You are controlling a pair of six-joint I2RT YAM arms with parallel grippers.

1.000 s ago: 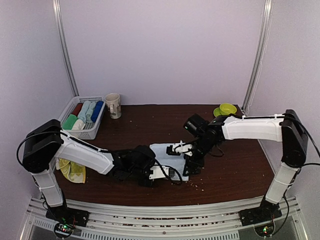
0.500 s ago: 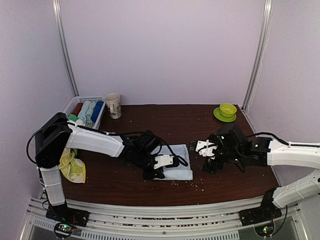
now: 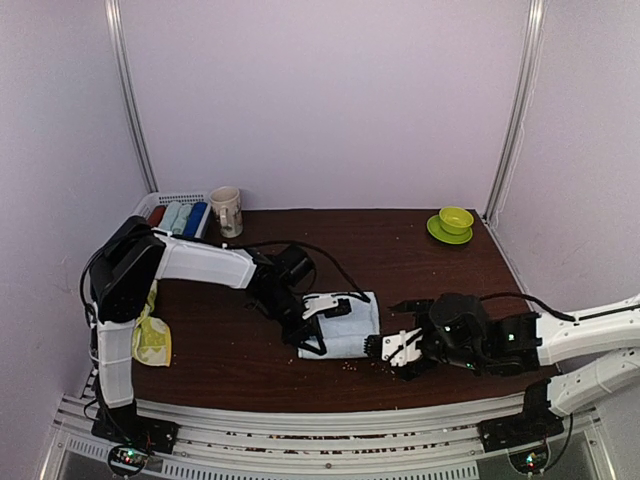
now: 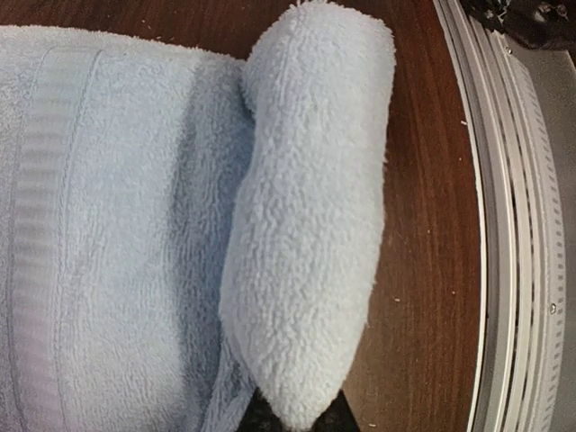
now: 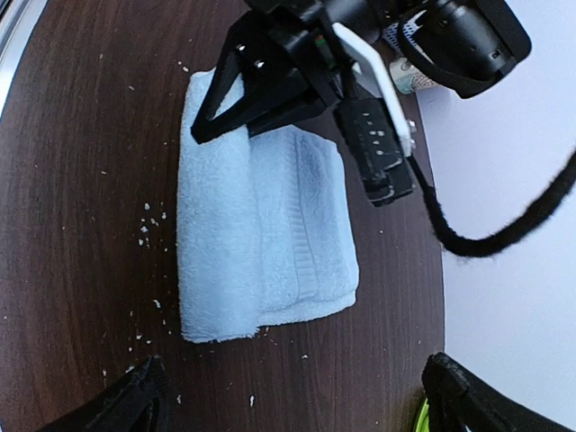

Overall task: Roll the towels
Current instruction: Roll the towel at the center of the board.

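The pale blue-white towel lies folded near the table's middle front. Its near long edge is rolled into a fat tube beside the flat part. My left gripper is shut on the left end of that tube, its dark fingertips pinching the roll; it also shows in the right wrist view. My right gripper is wide open and empty, just off the towel's right end, its fingertips spread apart. The yellow-green towel lies crumpled at the left edge.
A white slatted basket holding several rolled towels stands at the back left, a mug beside it. A green bowl on a saucer sits at the back right. Crumbs lie on the dark table near the towel. The front rail is close.
My right gripper rose a little, staying beside the towel's right end. My left arm shifted farther back, its gripper staying on the towel's left end.
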